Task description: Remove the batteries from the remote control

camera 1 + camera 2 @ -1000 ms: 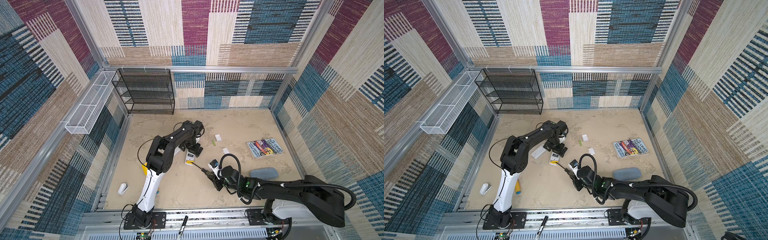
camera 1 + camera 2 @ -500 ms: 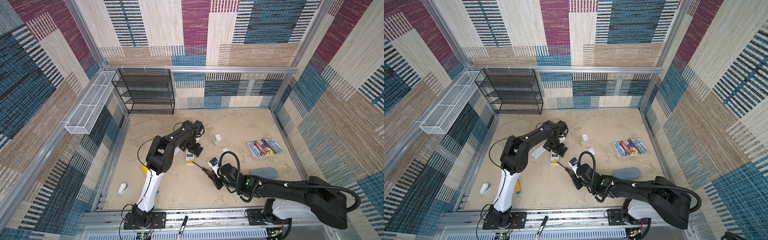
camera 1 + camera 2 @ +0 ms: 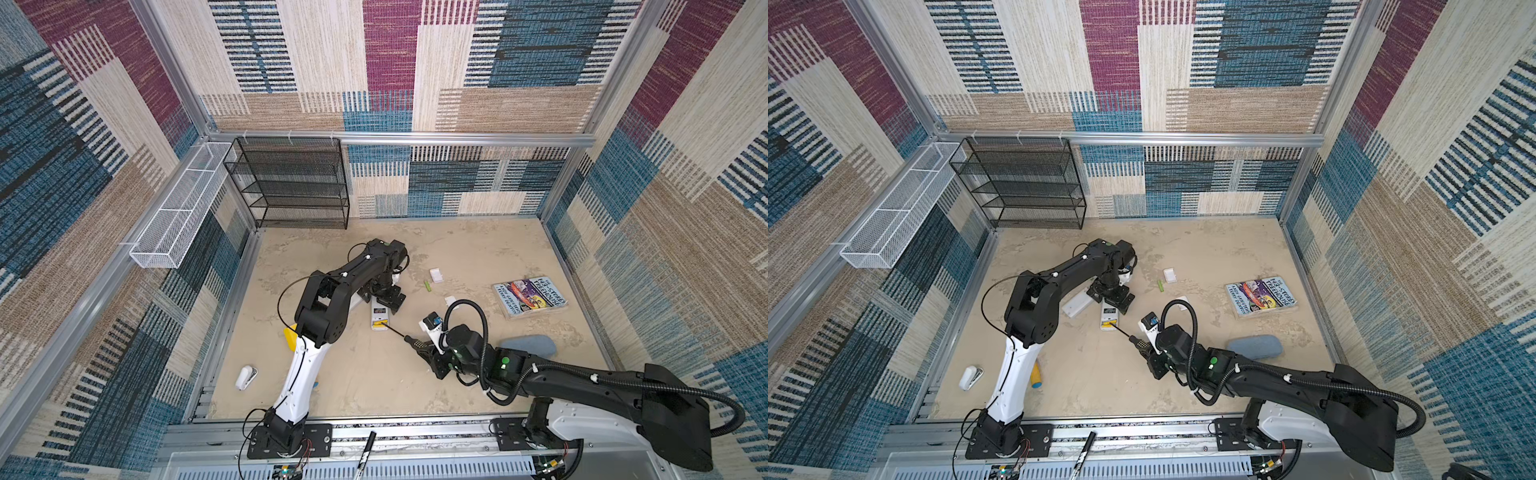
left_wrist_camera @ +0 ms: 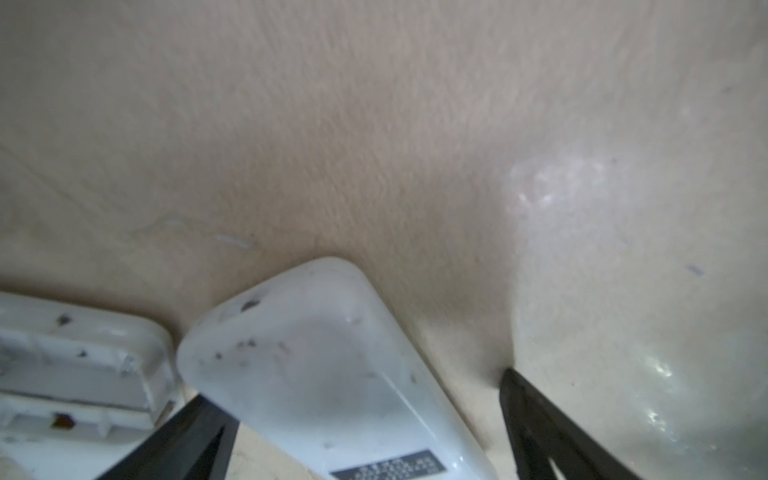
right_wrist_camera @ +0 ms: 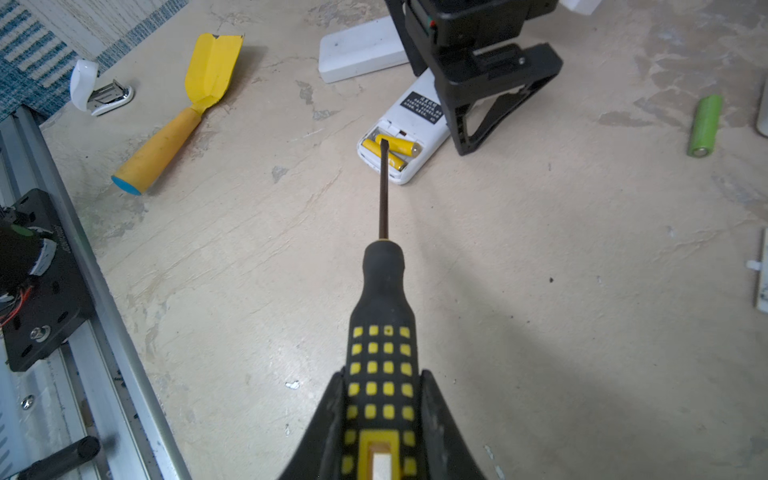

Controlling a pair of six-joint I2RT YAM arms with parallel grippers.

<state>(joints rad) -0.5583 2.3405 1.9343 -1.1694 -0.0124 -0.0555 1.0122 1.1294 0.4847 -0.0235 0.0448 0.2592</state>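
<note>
Black right jaws clamp the screwdriver (image 5: 382, 332); left jaws stand wide, straddling the remote (image 5: 424, 126).

The left arm (image 3: 309, 365) rises from its base at the near rail, bends at the elbow and reaches toward the middle of the table. Its wrist turns straight down. The left gripper (image 3: 384, 300) sits low over the tabletop with its jaws spread wide.

The right arm (image 3: 582, 376) stretches out low and nearly level from its base, reaching leftward toward the middle. The right gripper (image 5: 382, 378) points at the other gripper, and its jaws are clamped on the handle of a screwdriver (image 5: 382, 332).
</note>
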